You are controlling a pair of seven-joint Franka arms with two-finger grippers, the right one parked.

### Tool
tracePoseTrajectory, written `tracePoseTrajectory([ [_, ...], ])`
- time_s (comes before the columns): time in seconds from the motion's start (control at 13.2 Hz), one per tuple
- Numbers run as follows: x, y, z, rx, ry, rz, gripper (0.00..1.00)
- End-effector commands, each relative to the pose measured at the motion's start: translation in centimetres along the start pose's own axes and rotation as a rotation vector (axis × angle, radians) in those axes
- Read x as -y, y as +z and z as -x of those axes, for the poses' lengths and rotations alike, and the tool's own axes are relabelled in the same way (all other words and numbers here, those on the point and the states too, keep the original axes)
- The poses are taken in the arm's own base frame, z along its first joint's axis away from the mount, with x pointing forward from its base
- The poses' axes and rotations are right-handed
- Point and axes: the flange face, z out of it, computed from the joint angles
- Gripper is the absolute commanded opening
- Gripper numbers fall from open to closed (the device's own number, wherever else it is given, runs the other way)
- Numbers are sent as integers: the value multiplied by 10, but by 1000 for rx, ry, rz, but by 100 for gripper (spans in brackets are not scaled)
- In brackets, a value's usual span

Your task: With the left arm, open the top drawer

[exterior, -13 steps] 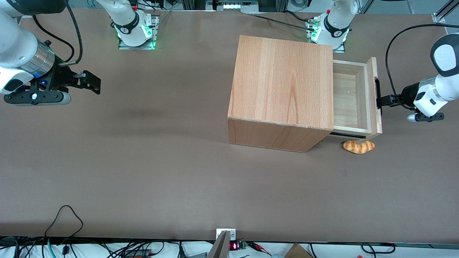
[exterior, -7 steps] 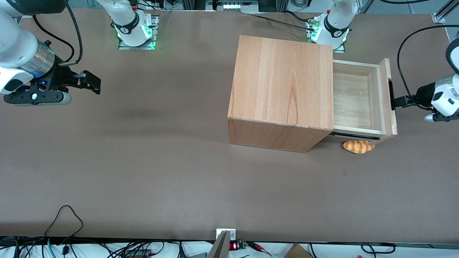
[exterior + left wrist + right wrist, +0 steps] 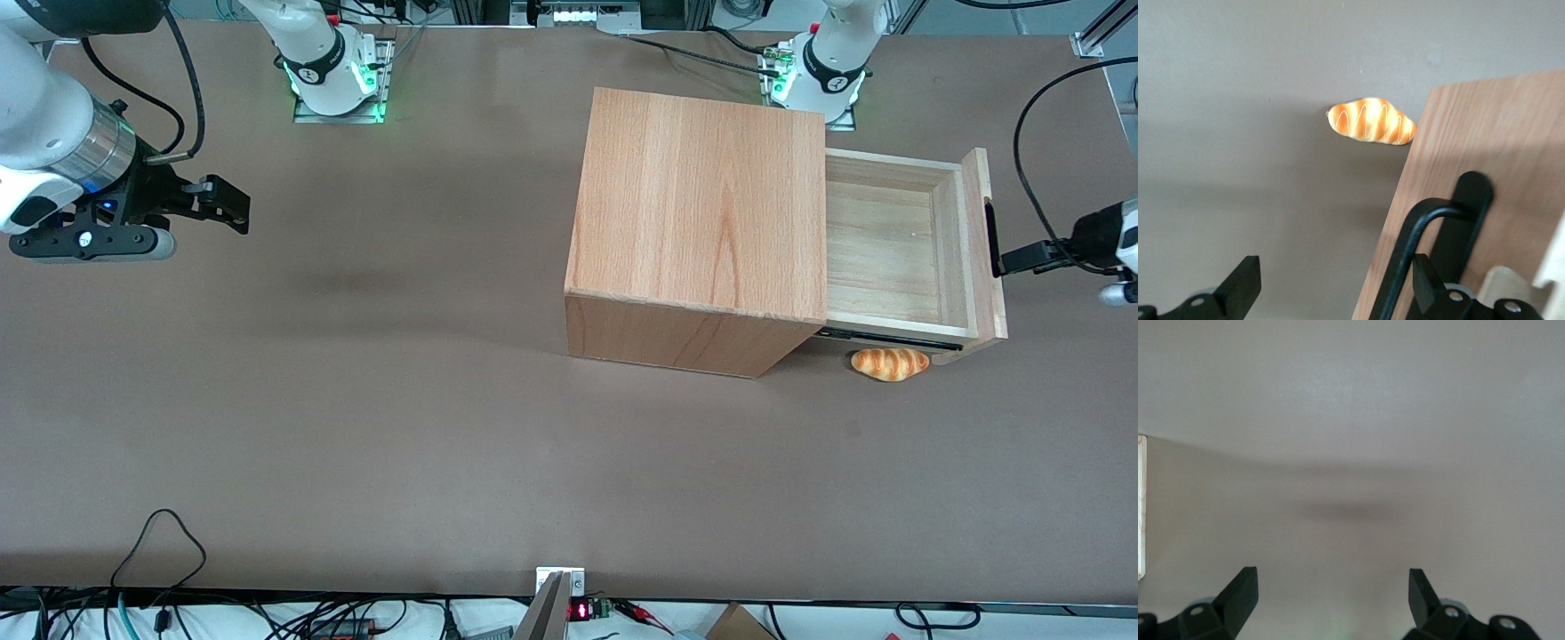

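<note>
The top drawer (image 3: 892, 165) stands pulled well out of the wooden cabinet (image 3: 702, 196), its pale inside bare. Its front panel (image 3: 981, 191) carries a slim black bar handle (image 3: 990, 238). My left gripper (image 3: 1009, 260) is at the handle, on the white left arm (image 3: 1122, 238) at the working arm's end of the table. In the left wrist view the gripper (image 3: 1335, 270) is open with fingers wide apart. One finger (image 3: 1426, 283) sits hooked between the handle bar (image 3: 1418, 230) and the front panel (image 3: 1491, 133). The other finger is off the panel, over the table.
A toy croissant (image 3: 889, 364) lies on the brown table beneath the pulled-out drawer, nearer the front camera; it also shows in the left wrist view (image 3: 1371, 121). The working arm's base (image 3: 827, 71) stands at the table's back edge, close to the cabinet.
The drawer has slid farther out of the cabinet toward the working arm's end of the table, and my left gripper has moved the same way with the handle. The croissant has not moved.
</note>
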Motion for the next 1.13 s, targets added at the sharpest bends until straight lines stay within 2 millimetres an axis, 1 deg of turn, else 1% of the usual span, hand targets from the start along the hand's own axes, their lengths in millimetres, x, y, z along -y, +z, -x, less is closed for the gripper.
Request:
tracePoseTrajectory([
  [0.0,-4,-49,-8,-5,41,-32,100],
  [0.23,-19,-97,-11,-26,63,-53,100],
  [0.38,-30,-117,-9,-21,82,-55,100],
  [0.53,-51,-142,-5,-26,124,-71,100],
  [0.6,-64,-149,-4,-36,145,-93,100],
  [0.68,-76,-163,-2,-57,171,-132,100],
  [0.83,-106,-176,0,-87,229,-153,100],
  [0.91,-128,-178,2,-93,267,-162,100],
  [1.06,-167,-174,3,-94,351,-256,100],
])
